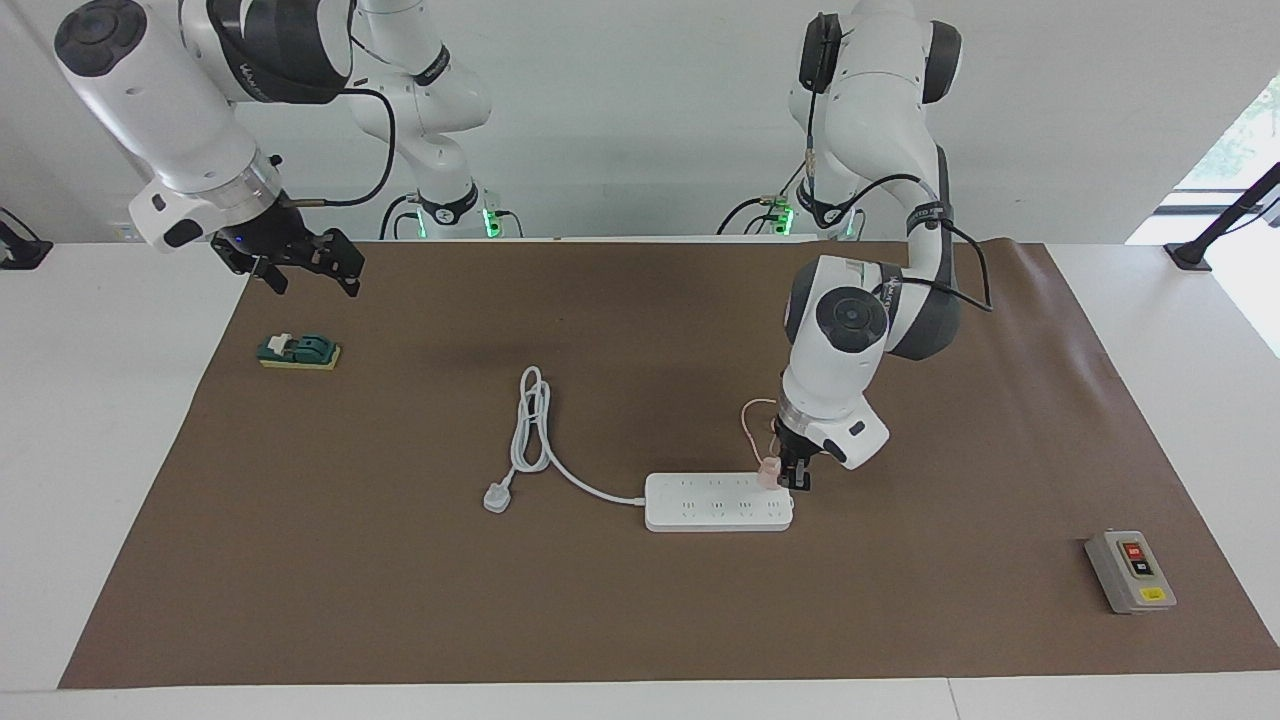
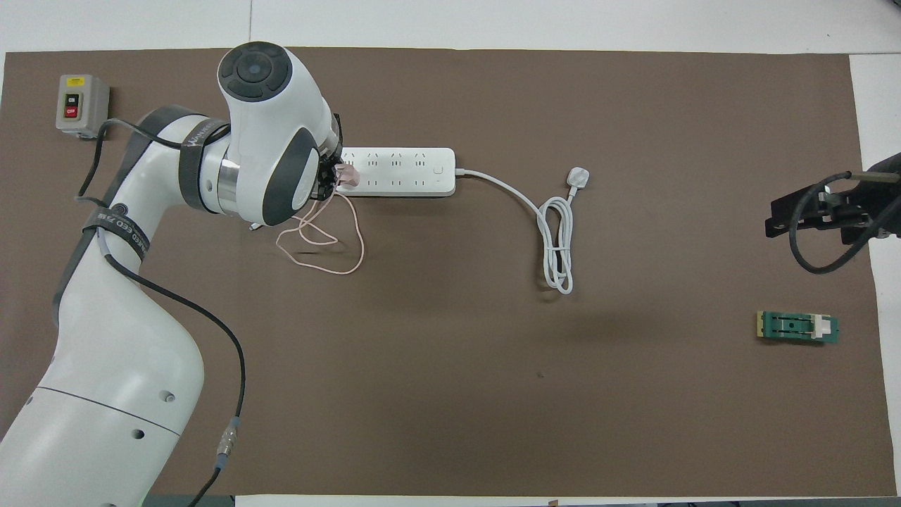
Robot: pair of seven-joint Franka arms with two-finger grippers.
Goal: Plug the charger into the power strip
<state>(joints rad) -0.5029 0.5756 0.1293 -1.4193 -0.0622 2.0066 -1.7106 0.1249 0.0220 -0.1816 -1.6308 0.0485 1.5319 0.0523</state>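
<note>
The white power strip (image 1: 715, 503) lies flat on the brown mat, and it also shows in the overhead view (image 2: 408, 171). My left gripper (image 1: 795, 478) is low at the strip's end toward the left arm's end of the table. It is shut on the small pink charger (image 1: 768, 471), which sits on the strip's row of sockets nearer to the robots. The overhead view shows the charger (image 2: 347, 175) at that same end. Its thin pink cable (image 2: 331, 243) loops on the mat nearer to the robots. My right gripper (image 1: 312, 283) is open, empty, raised and waiting.
The strip's thick cord ends in a grey-white plug (image 1: 497, 497) beside the strip. A grey box with red and black buttons (image 1: 1130, 571) stands toward the left arm's end. A green and yellow block (image 1: 299, 351) lies nearer to the robots than the right gripper.
</note>
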